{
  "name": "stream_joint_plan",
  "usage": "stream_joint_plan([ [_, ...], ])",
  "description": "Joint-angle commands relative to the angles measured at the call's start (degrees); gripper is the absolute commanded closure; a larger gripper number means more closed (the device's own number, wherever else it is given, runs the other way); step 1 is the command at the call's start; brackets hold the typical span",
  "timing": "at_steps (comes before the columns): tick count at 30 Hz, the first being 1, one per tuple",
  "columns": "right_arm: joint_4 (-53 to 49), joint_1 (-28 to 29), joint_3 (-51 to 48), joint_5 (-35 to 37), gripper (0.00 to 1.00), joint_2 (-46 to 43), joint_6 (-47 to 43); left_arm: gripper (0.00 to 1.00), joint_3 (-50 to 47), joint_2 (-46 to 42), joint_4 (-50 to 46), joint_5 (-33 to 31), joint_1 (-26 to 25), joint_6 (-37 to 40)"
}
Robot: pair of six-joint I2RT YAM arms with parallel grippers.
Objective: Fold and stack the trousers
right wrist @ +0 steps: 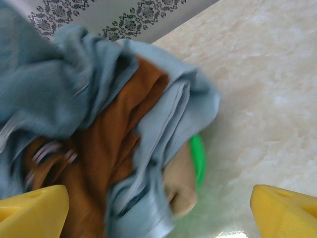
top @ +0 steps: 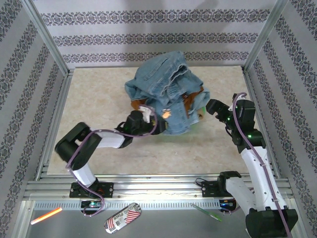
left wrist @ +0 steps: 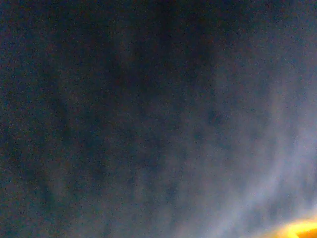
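Faded blue trousers point(top: 163, 82) heaped in a crumpled mound just past the middle toward twelve o'clock, waistband and legs impossible to tell apart in the bunching, draped over a brown garment point(right wrist: 114, 134) peeking out at the mound's four o'clock side, with a green rim point(right wrist: 199, 161) and a tan cloth point(right wrist: 181, 191) under that edge. Not yet folded, by the look of it; judged to be at the very start, the step in hand being to pull the denim free and spread it. At the mound's seven o'clock edge, left gripper point(top: 148, 116) pushed in against the denim; from its wrist camera just dark blue blur with a yellow glint at five o'clock; fingers there parted or pinched on cloth, cannot tell. At the mound's three o'clock, right gripper point(top: 214, 106) just beside the fabric, its yellow fingers point(right wrist: 34, 210) spread wide with nothing between them. To do this well: take hold of blue denim alone, not the brown layer tucked into its folds; seek the waistband or a hem rather than a mid-leg fold; lift slowly to slide the soft cloth off without dragging the heap along; carry toward the bare table point(top: 99, 94) at nine o'clock and lay flat there before any fold.
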Motion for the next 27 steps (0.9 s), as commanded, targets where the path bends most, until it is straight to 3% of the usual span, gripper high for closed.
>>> stream_joint_plan([
  [1, -2.73, -0.43, 2.93, 3.53, 0.06, -2.45, -1.84, 0.29, 8.21, 6.16, 2.1, 4.22, -7.75, 6.24],
  [4, -2.99, -1.31, 3.26, 5.57, 0.05, -3.17, -1.19, 0.27, 20.03, 13.25, -1.84, 4.24, -10.67, 9.39],
  [10, -4.81, -2.77, 5.77, 6.16, 0.05, -2.31, -0.83, 0.27, 44.21, 28.02, -6.54, 9.59, -11.02, 8.75],
  [13, -6.74, -2.89, 7.2, 6.13, 0.06, -2.53, -1.19, 0.26, 47.52, 28.29, -10.86, 11.51, -11.28, 11.46],
  [16, -8.04, -2.65, 7.82, 4.67, 0.09, -2.66, -0.48, 0.25, 41.04, 21.68, -10.7, 10.75, -11.55, 13.55],
  [20, -8.29, 1.4, 6.47, 2.47, 0.24, -1.64, 1.61, 0.23, 24.87, 6.53, -9.67, 9.73, -11.55, 15.13],
  [22, -8.68, 7.08, 5.55, 4.47, 0.39, -0.51, 2.14, 0.2, 14.77, -3.84, -11.51, 5.88, -11.38, 16.39],
  [25, -7.06, 18.97, 3.24, 10.25, 0.72, 1.41, 2.89, 0.16, 3.64, -17.68, -17.25, -2.15, -11.05, 17.35],
  [27, -5.02, 25.76, 1.73, 14.28, 0.88, 4.14, 4.16, 0.15, -1.7, -26.59, -22.11, -8.04, -10.51, 16.2],
])
